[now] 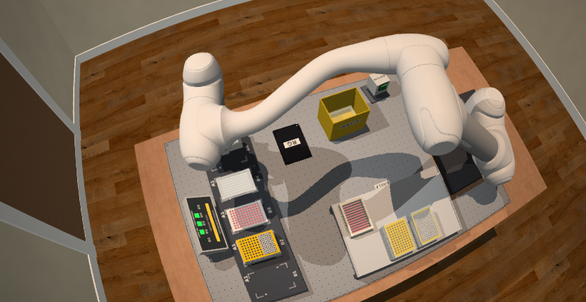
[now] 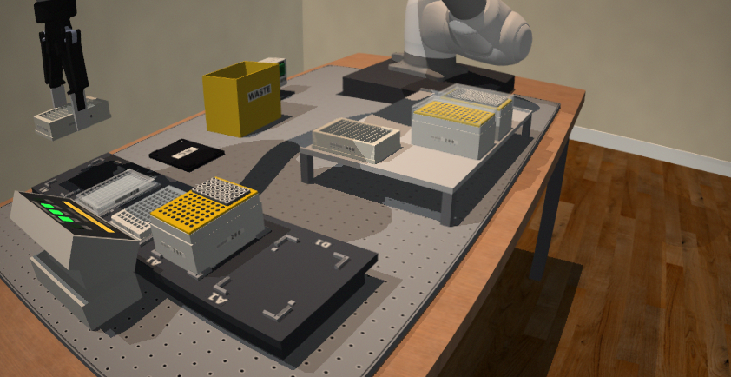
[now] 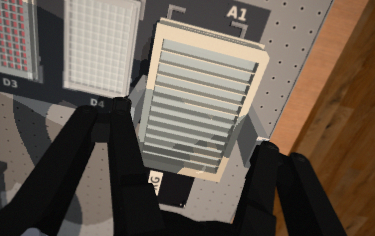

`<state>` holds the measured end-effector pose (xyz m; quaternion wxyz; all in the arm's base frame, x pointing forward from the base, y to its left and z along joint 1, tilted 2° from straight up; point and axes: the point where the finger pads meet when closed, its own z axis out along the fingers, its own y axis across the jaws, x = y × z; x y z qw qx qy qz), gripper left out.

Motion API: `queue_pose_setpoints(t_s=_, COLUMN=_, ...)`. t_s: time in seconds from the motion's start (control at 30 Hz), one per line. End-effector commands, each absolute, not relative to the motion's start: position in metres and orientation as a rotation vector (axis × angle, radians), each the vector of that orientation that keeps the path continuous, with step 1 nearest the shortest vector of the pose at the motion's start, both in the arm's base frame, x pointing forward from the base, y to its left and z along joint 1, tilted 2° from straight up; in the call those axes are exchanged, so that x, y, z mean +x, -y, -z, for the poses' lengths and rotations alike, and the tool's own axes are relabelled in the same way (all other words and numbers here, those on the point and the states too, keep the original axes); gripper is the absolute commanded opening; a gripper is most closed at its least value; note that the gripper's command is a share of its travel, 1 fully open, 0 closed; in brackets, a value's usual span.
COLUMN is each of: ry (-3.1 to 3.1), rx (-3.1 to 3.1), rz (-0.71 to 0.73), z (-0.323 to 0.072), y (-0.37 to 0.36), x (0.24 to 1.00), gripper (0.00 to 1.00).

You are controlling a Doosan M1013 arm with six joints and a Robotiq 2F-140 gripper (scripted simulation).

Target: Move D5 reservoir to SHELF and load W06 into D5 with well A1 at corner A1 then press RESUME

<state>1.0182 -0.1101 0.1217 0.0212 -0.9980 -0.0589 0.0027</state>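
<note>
Now the gripper (image 3: pixel 188 150) pinches the 12-trough reservoir (image 3: pixel 203 100) across its short width, level and high above the empty D5 brackets (image 3: pixel 178 10), its long axis running toward the engraved A1 corner (image 3: pixel 237 13) beside plate D4 (image 3: pixel 99 47)

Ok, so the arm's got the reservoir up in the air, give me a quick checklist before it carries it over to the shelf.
1. Grip: the gripper is shut on the reservoir, fingers on its long sides. Ok.
2. Attitude: troughs face up and it looks level in the exterior view. Ok.
3. Clear of D5: the D5 brackets show bare beneath it. Ok.
4. Open labware below: the D4 plate and D3 plate lie off to one side, not under the load. Ok, but the route should keep away from them.
5. Landing spot: the shelf has a bare patch at its front. Ok.
6. Liquid level in the troughs: cannot tell.
</note>
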Motion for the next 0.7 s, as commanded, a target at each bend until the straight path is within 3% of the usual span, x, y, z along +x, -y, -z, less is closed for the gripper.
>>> queue_pose_setpoints(t_s=0.0, ry=0.183, rx=-3.094, rz=-0.008, z=-0.118, y=0.11, x=1.018, gripper=0.0)
queue_pose_setpoints(t_s=0.67, ry=0.183, rx=-3.094, rz=-0.008, z=-0.088, y=0.109, x=1.018, gripper=0.0)
